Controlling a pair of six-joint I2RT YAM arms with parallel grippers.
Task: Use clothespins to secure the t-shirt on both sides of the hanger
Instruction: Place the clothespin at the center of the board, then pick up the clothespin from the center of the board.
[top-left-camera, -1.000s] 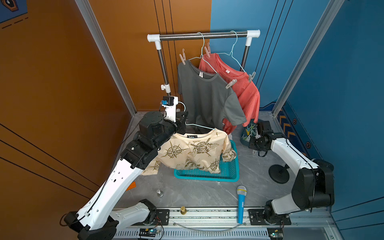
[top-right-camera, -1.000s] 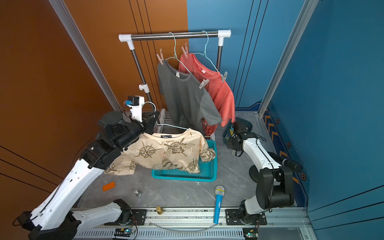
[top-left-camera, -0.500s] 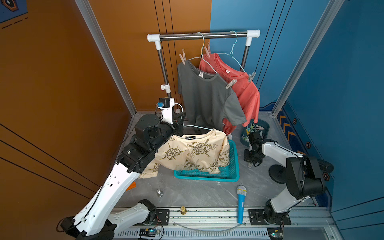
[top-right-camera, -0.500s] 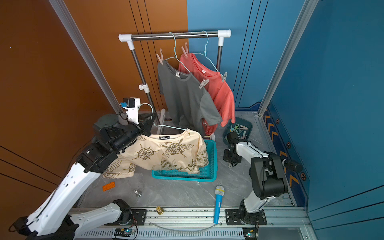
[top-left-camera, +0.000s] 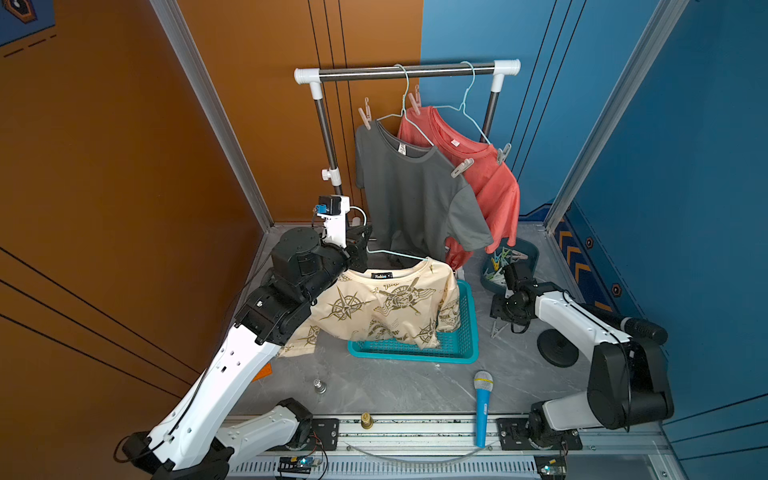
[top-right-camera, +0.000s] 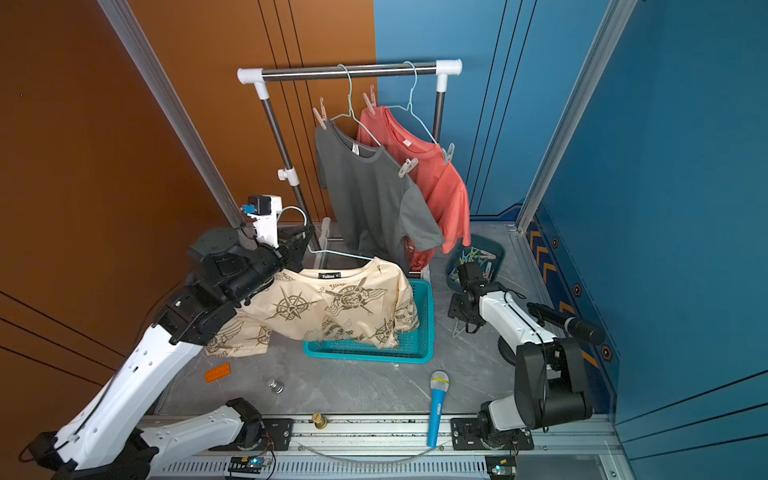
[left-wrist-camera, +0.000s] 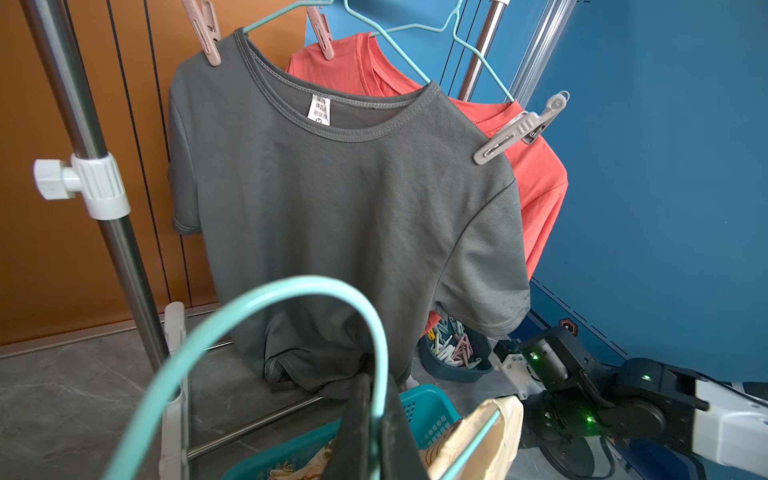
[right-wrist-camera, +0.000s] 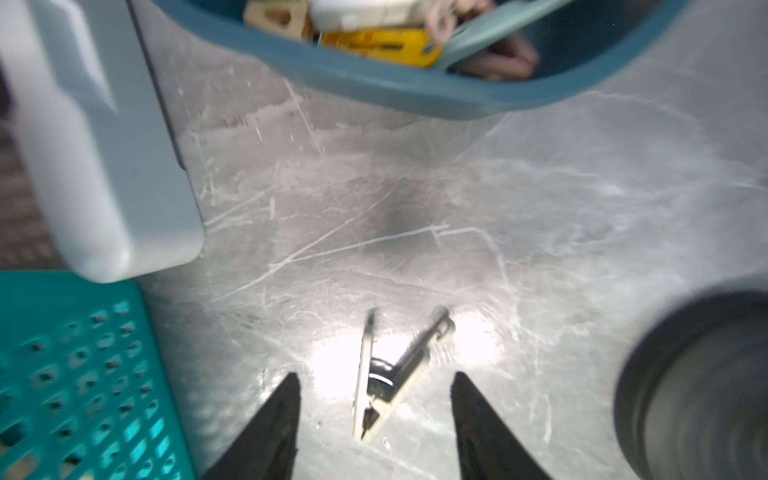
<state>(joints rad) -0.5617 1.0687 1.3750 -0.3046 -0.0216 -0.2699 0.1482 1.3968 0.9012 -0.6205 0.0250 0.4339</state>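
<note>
Two claws logged. Left claw clamped shut on hook of teal hanger; in left wrist view, hanger wire pinched between the dark fingers. Cream t-shirt on that hanger, collar up, lower part draped into teal basket.

Right claw wide open, low over table, at 3 o'clock of basket in both top views. One pale clothespin lying flat on table between the open jaws, touching neither. Same clothespin in a top view, near basket's 3 o'clock side, not touching it. Right wrist view blurred only in places, finer detail readable.

Remaining clothespins heaped in blue bin, mixed pastel colours, at 2 o'clock of basket, just behind right arm's wrist.

Rack at 12 o'clock of basket. Grey shirt and red shirt hung there on separate hangers, each clipped at both shoulders, four clips in all.

Blue toy mic at 5 o'clock of basket, by front rail. Orange brick at 8 o'clock, beside left arm.
</note>
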